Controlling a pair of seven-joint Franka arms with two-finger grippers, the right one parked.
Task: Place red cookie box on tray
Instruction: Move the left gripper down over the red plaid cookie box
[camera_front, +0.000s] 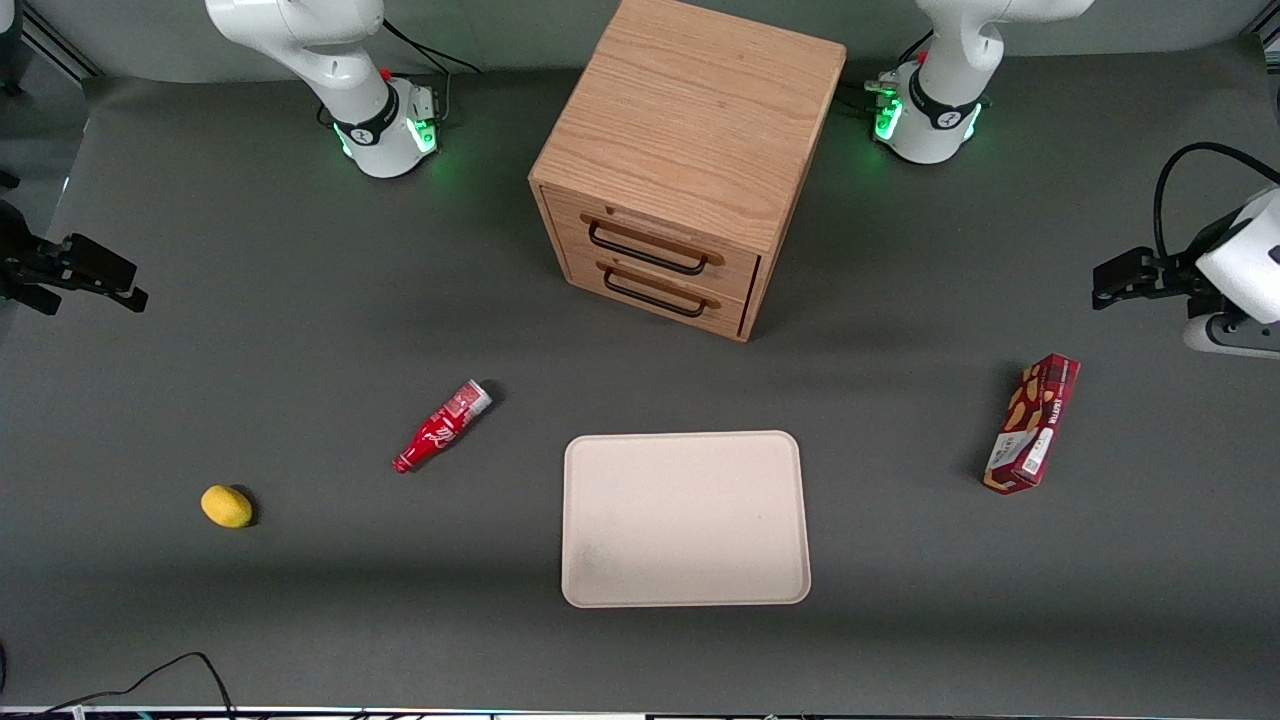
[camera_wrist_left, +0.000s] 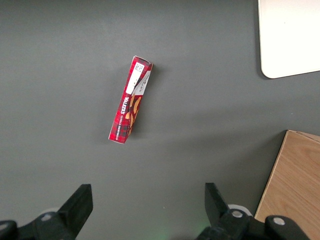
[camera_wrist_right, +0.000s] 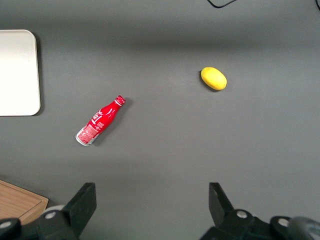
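My gripper (camera_wrist_left: 147, 207) hangs with its fingers spread wide and empty, above the mat toward my end of the table, well apart from the red cookie box (camera_front: 1033, 424). The box lies flat on the table, off the tray (camera_front: 685, 518), which sits nearer the front camera. The risks I see: the box is long and narrow, so a pinch near one end may let it swing or slip, and it lies skewed, so a misaligned wrist could knock it aside. Counting: one tray, one box, one lemon (camera_front: 226, 505), one soda bottle (camera_front: 442, 426), one two-drawer cabinet (camera_front: 680, 160).
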